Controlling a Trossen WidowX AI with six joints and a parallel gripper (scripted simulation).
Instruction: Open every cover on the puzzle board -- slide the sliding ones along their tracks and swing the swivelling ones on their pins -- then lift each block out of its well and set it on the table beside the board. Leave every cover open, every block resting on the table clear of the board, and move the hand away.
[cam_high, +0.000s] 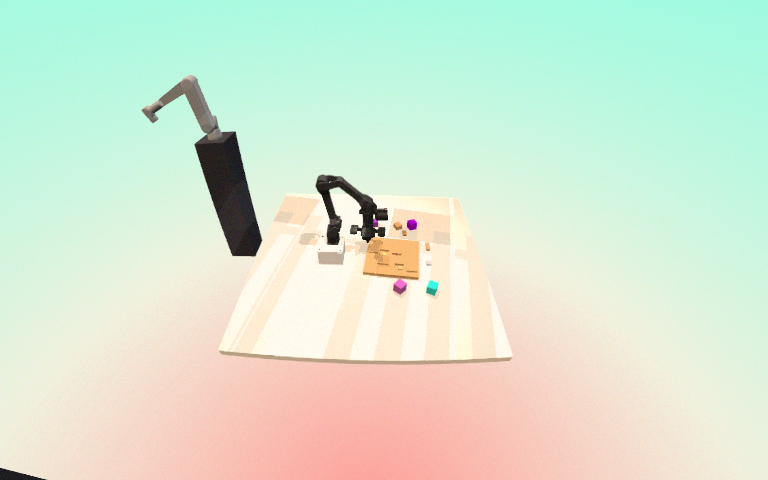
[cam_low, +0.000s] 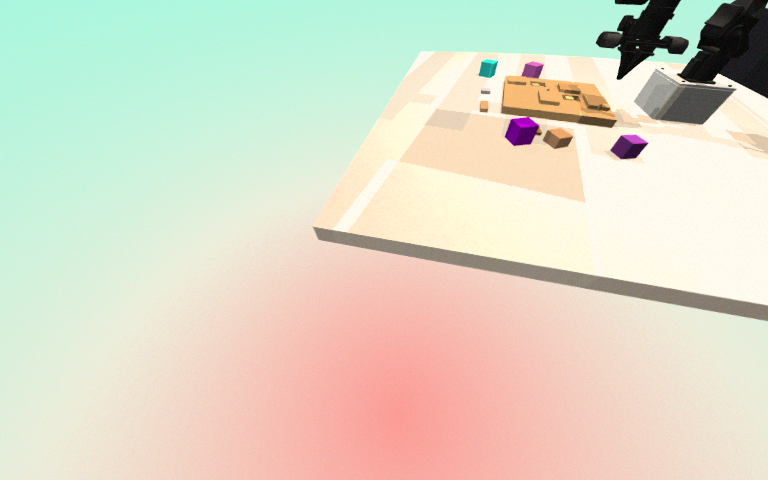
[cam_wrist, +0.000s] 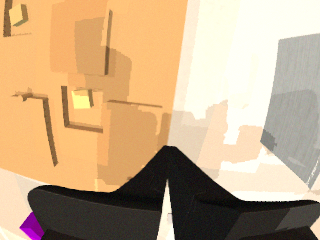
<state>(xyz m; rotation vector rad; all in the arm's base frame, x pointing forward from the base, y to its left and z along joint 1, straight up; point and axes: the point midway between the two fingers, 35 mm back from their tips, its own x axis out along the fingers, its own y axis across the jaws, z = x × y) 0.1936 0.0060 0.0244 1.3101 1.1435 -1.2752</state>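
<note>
The orange puzzle board (cam_high: 408, 249) (cam_low: 543, 114) (cam_wrist: 150, 30) lies flat on the table. One yellow block (cam_high: 385, 254) (cam_low: 569, 97) (cam_wrist: 82, 99) sits in an uncovered well near the board's middle. Another yellow block (cam_high: 399, 267) (cam_low: 538, 84) (cam_wrist: 18, 15) sits in a second uncovered well. Raised covers include one beside the middle well (cam_low: 596, 101) (cam_wrist: 132, 125), one across from it (cam_low: 548, 97) (cam_wrist: 25, 130), and a third cover (cam_low: 568, 88) (cam_wrist: 80, 40). Whether they hide wells, I cannot tell. My gripper (cam_high: 367, 240) (cam_low: 620, 77) (cam_wrist: 168, 151) is shut and empty, above the board's edge nearest the arm base.
A teal cube (cam_high: 432, 287) (cam_low: 488, 68) and a magenta cube (cam_high: 399, 286) (cam_low: 532, 69) lie beyond one board side. Purple cubes (cam_low: 521, 131) (cam_low: 628, 146) and a tan block (cam_high: 397, 225) (cam_low: 557, 138) lie on the opposite side. Small orange (cam_high: 427, 246) (cam_low: 483, 105) and whitish (cam_high: 428, 263) (cam_low: 485, 90) pieces lie beyond the far edge.
</note>
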